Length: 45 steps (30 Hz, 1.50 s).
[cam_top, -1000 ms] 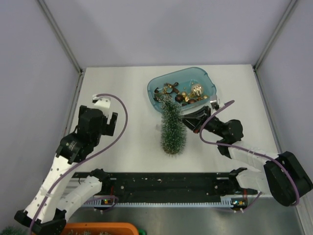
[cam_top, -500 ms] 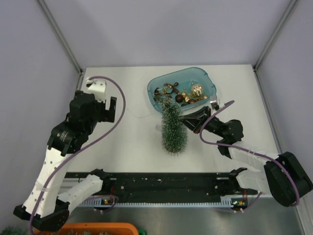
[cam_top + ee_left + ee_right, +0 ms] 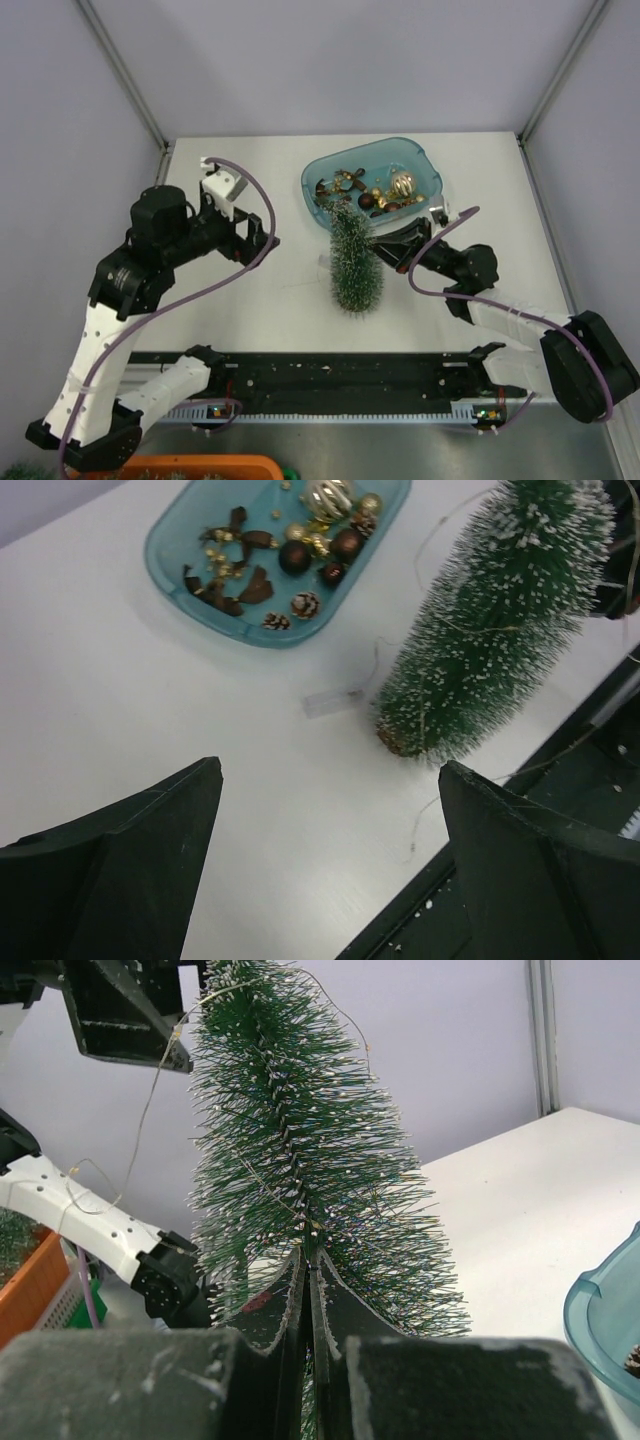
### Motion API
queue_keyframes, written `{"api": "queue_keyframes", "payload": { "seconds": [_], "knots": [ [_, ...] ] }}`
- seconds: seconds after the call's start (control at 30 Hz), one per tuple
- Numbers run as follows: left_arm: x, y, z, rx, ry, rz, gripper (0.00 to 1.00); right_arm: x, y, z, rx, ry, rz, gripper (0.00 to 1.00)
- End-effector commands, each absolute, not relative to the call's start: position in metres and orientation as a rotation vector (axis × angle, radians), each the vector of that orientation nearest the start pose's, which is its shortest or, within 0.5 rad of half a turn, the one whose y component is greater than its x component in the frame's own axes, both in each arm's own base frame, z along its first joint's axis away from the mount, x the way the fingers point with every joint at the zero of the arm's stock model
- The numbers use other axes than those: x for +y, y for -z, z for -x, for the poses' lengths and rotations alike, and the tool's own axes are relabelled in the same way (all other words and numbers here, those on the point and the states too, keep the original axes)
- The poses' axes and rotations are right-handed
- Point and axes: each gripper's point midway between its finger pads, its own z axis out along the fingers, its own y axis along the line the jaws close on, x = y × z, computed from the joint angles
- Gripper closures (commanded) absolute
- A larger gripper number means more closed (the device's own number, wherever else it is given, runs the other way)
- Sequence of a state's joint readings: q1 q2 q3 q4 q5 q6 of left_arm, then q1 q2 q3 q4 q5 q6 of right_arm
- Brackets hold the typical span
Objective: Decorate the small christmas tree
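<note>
The small christmas tree (image 3: 354,262) stands tilted in mid-table, dark green with frosted tips and a thin wire light string wound over it. My right gripper (image 3: 376,248) reaches in from the right and is shut on the tree's stem (image 3: 310,1260) among the bristles (image 3: 300,1130). My left gripper (image 3: 264,240) is open and empty, hovering left of the tree. In the left wrist view the tree (image 3: 495,630) is at the upper right and my left gripper (image 3: 330,770) is over bare table.
A translucent blue tray (image 3: 318,183) behind the tree holds several brown and gold ornaments (image 3: 300,555). A small clear battery box (image 3: 333,701) on a thin wire lies by the tree's base. A black rail (image 3: 340,380) runs along the near edge. An orange bin (image 3: 200,467) sits at the bottom left.
My left arm has swung right toward the tree and its wrist has turned to face it. The right gripper stays shut on the tree, which has shifted only slightly.
</note>
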State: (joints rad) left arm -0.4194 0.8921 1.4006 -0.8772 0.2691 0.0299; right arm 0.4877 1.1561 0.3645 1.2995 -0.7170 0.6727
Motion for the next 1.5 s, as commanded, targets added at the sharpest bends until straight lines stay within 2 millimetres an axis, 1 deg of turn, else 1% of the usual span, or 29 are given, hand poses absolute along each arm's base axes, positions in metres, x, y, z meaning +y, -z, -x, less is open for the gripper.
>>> {"api": "queue_keyframes", "payload": {
  "seconds": [0.0, 0.07, 0.1, 0.17, 0.23, 0.33, 0.37, 0.43, 0.5, 0.57, 0.63, 0.9, 1.13, 1.27, 1.4, 1.43, 1.47],
  "knots": [
    [-0.186, -0.367, -0.181, 1.781, 0.806, -0.826, 0.05, 0.249, -0.337, -0.183, 0.853, -1.311, 0.685, 1.00],
    [-0.199, -0.364, -0.177, 1.778, 0.873, -0.884, 0.12, 0.249, -0.338, -0.183, 0.852, -1.312, 0.684, 1.00],
    [-0.207, -0.366, -0.172, 1.761, 0.914, -0.928, 0.14, 0.249, -0.337, -0.183, 0.855, -1.314, 0.685, 1.00],
    [-0.220, -0.370, -0.164, 1.740, 0.983, -0.989, 0.20, 0.249, -0.338, -0.183, 0.856, -1.313, 0.684, 1.00],
    [-0.230, -0.375, -0.161, 1.711, 1.016, -1.039, 0.22, 0.249, -0.338, -0.182, 0.859, -1.316, 0.684, 1.00],
    [-0.243, -0.380, -0.162, 1.669, 1.016, -1.109, 0.27, 0.250, -0.336, -0.183, 0.863, -1.314, 0.686, 1.00],
    [-0.247, -0.384, -0.161, 1.651, 1.023, -1.128, 0.28, 0.250, -0.336, -0.183, 0.867, -1.314, 0.686, 1.00],
    [-0.255, -0.385, -0.161, 1.645, 1.047, -1.154, 0.31, 0.249, -0.335, -0.183, 0.868, -1.312, 0.686, 1.00],
    [-0.261, -0.382, -0.157, 1.641, 1.070, -1.186, 0.33, 0.249, -0.335, -0.183, 0.869, -1.311, 0.687, 1.00],
    [-0.267, -0.378, -0.149, 1.634, 1.113, -1.234, 0.38, 0.250, -0.335, -0.182, 0.866, -1.312, 0.691, 1.00],
    [-0.269, -0.376, -0.143, 1.624, 1.140, -1.271, 0.41, 0.250, -0.334, -0.182, 0.870, -1.314, 0.692, 1.00],
    [-0.277, -0.372, -0.135, 1.613, 1.168, -1.329, 0.43, 0.250, -0.332, -0.183, 0.875, -1.315, 0.692, 1.00],
    [-0.279, -0.358, -0.127, 1.627, 1.182, -1.381, 0.52, 0.250, -0.334, -0.183, 0.872, -1.313, 0.689, 1.00],
    [-0.278, -0.350, -0.120, 1.639, 1.210, -1.404, 0.65, 0.251, -0.333, -0.184, 0.878, -1.316, 0.689, 1.00],
    [-0.277, -0.342, -0.117, 1.651, 1.217, -1.417, 0.86, 0.250, -0.334, -0.185, 0.879, -1.312, 0.684, 1.00],
    [-0.277, -0.340, -0.117, 1.654, 1.218, -1.420, 0.89, 0.250, -0.334, -0.185, 0.879, -1.312, 0.682, 1.00],
    [-0.277, -0.337, -0.115, 1.662, 1.225, -1.424, 0.90, 0.250, -0.335, -0.185, 0.876, -1.311, 0.683, 1.00]
  ]
}}
